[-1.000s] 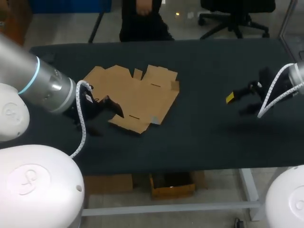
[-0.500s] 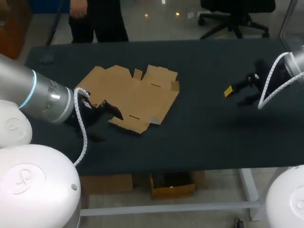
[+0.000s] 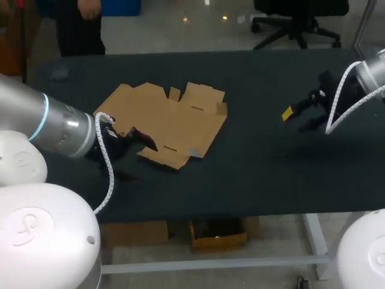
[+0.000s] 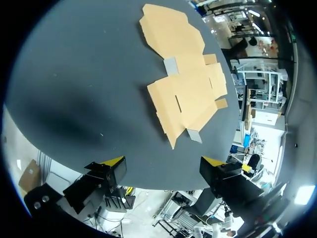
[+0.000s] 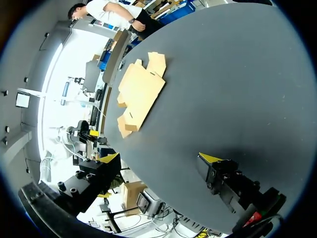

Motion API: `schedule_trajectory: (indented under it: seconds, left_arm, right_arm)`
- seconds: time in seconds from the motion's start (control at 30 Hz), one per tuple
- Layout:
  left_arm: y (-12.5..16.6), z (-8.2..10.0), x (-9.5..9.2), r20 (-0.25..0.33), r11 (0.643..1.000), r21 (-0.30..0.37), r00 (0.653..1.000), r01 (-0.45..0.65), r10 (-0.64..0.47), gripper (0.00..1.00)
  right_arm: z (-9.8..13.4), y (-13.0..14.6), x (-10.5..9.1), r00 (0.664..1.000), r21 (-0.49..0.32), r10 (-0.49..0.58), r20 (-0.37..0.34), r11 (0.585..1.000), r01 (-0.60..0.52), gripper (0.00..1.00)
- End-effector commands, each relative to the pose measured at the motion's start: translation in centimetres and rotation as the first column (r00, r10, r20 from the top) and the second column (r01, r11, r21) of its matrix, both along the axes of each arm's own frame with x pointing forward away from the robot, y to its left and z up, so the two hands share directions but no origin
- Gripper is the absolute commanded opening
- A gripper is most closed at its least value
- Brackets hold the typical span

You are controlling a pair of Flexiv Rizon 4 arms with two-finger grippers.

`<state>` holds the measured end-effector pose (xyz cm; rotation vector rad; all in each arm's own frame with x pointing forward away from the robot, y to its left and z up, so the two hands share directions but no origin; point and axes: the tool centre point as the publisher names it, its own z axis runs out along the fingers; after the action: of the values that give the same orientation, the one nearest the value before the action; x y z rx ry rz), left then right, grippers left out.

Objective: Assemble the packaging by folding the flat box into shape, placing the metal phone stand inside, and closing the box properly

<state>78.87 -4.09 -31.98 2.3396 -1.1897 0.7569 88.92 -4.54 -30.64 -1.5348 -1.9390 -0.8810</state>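
The flat brown cardboard box (image 3: 171, 117) lies unfolded on the dark table, left of the middle. My left gripper (image 3: 133, 137) hangs at the box's near left edge, open and holding nothing. In the left wrist view the box (image 4: 185, 84) lies ahead of the left gripper (image 4: 163, 162), past a stretch of bare table. My right gripper (image 3: 299, 118) hovers open and empty over the table's right side, well apart from the box. In the right wrist view the box (image 5: 138, 91) is far ahead of the right gripper (image 5: 159, 157). No metal phone stand shows in any view.
The black table (image 3: 258, 162) stretches bare between the box and my right gripper. Its front edge (image 3: 240, 211) runs close below both arms. A flap at the box's right edge (image 3: 221, 109) stands slightly raised.
My right gripper has drifted up and toward the table's far side. My left arm has come down slightly. The box has not moved.
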Motion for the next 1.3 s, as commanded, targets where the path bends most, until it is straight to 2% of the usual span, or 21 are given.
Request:
schedule_trajectory:
  seconds: [0.03,0.37,0.7,0.93,1.13,1.23,1.3]
  left_arm:
    - [-0.4,-1.2,0.7,0.002,1.0,-0.011,1.0,-0.01,0.01,1.0]
    - [-0.7,-2.4,1.6,-0.005,0.999,-0.035,0.999,-0.04,0.04,1.0]
    - [-0.5,-3.3,2.5,0.044,0.997,-0.046,0.997,-0.06,0.062,1.0]
    - [-0.4,-4.1,3.3,0.062,0.996,-0.061,0.996,-0.063,0.067,0.94]
    - [0.0,-4.5,4.3,0.084,0.993,-0.112,0.995,-0.04,0.049,0.98]
    - [0.2,-4.7,4.9,0.085,0.991,-0.13,0.995,-0.034,0.045,0.91]
    - [0.4,-4.9,5.1,0.087,0.988,-0.148,0.995,-0.036,0.05,0.81]
  right_arm:
    - [0.1,-0.4,-0.4,1.0,0.001,-0.001,-0.001,1.0,0.001,1.0]
    - [-0.1,-0.7,-0.6,1.0,0.002,-0.007,-0.005,1.0,0.007,1.0]
    - [-0.1,-0.7,-0.6,1.0,0.002,-0.007,-0.005,1.0,0.007,1.0]
    - [-0.1,-0.7,-0.6,1.0,0.002,-0.007,-0.005,1.0,0.007,1.0]
    - [-0.1,-0.7,-0.6,1.0,0.002,-0.007,-0.005,1.0,0.007,1.0]
    - [-0.1,-0.7,-0.6,1.0,0.002,-0.007,-0.005,1.0,0.007,1.0]
    - [-0.1,-0.7,-0.6,1.0,0.002,-0.007,-0.005,1.0,0.007,1.0]
